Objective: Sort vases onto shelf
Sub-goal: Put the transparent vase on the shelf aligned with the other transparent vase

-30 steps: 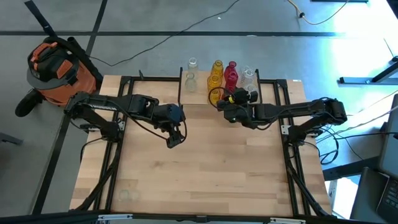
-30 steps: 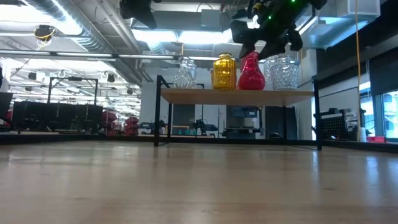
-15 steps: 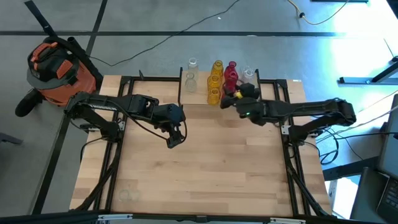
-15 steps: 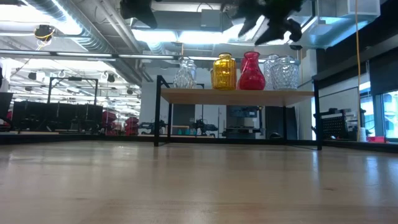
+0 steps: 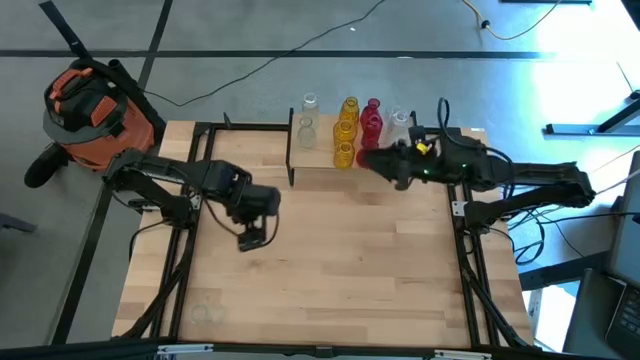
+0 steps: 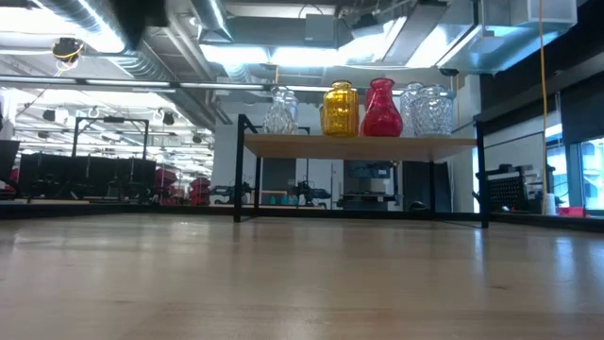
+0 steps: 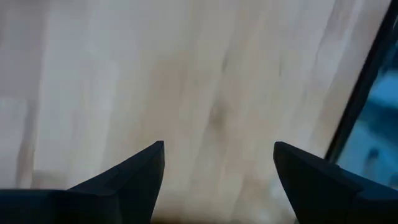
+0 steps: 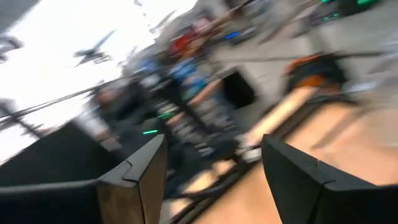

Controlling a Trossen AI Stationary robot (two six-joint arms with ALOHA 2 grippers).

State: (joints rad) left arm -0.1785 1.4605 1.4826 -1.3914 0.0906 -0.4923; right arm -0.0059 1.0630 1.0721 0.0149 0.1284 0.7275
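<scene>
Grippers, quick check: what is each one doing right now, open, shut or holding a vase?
Left gripper: open, empty, over bare tabletop.
Right gripper: open, empty, by the shelf; no vase between its fingers.

The high view looks straight down from well above the large butcher-block wooden tabletop (image 5: 330,260), taking in both dark arms and the grey floor around; the low view sits at tabletop height, close to the wood, facing level across it into the room; both share the small light-wood shelf on thin black legs (image 6: 359,144) (image 5: 318,158); the left wrist view faces down at the boards from near; the right wrist view, blurred, seems to look out across the room.
</scene>
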